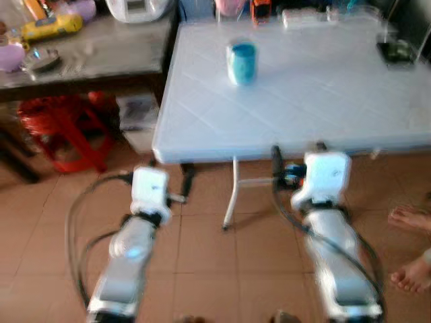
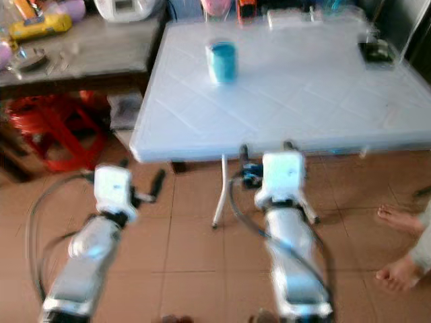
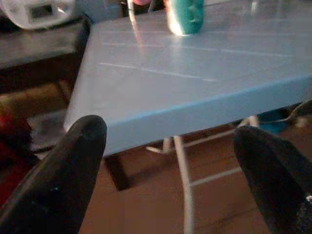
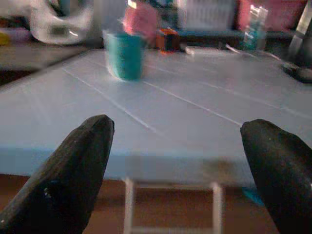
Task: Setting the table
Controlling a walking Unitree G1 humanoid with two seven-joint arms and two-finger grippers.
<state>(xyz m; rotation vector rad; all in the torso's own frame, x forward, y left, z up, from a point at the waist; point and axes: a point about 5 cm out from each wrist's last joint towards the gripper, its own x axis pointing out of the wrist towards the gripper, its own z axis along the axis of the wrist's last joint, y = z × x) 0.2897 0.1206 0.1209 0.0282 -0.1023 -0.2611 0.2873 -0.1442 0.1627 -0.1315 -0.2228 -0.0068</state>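
Note:
A teal cup stands upright on the pale blue table, left of centre and toward the far side. Both my arms reach forward toward the table's near edge, over the tiled floor. My left gripper is open with nothing between its fingers and points at the table's front left corner. My right gripper is open as well, level with the near edge of the table; the cup is beyond it on the tabletop.
A grey side table at the left carries a white rice cooker and small items. Under it sits a red stool. A person's bare feet are on the floor at the right. A dark object lies at the table's far right.

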